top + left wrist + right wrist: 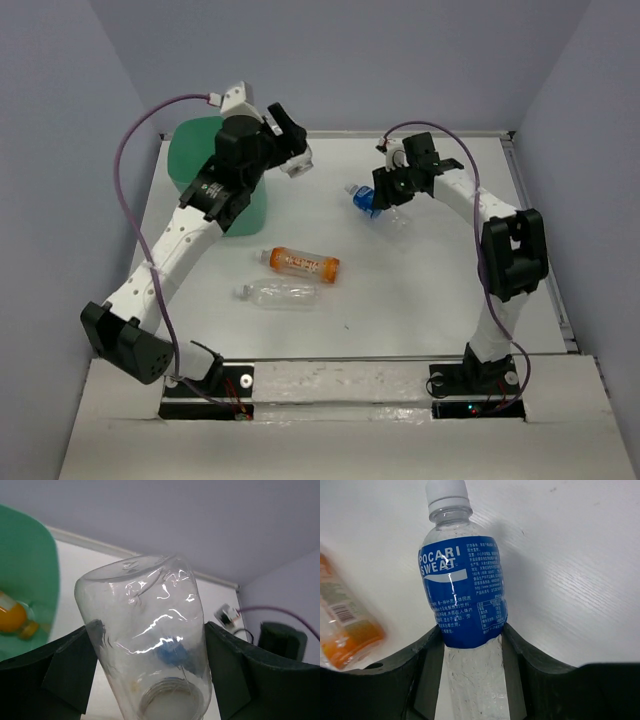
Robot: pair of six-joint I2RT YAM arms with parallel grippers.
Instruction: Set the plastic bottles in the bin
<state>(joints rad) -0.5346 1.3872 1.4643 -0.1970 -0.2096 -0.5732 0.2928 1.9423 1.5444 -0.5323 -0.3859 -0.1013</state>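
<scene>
Left claw [150,680] is clamped on a clear bottle [147,630], its dark fingers [67,670] pressed against the slick sides, the base end nearest the camera. In the top view it sits at upper centre-left, just right of the bin [190,155] rather than over its mouth. In the left wrist view the green wall fills only the left edge of the frame, with an orange bottle in the bin [12,620]. Letting go from here would probably drop the load outside the rim, or bounce it off the edge onto the counter [420,290]. The thin wall could also buckle or slip in the squeeze on the swing across.

Right claw [470,665] is closed around the blue-labelled bottle [462,590] at the lower edge of its label, white cap toward the top of the frame. In the top view it is at upper centre-right, well apart from the bin. I cannot tell whether it is off the counter. Held that low, the capped end may droop or twist.

Both arms need the same opening — if they go together they could clash at the rim. A loose orange bottle [300,263] and a second clear bottle [275,294] lie mid-frame, and a low carry could send them rolling.
</scene>
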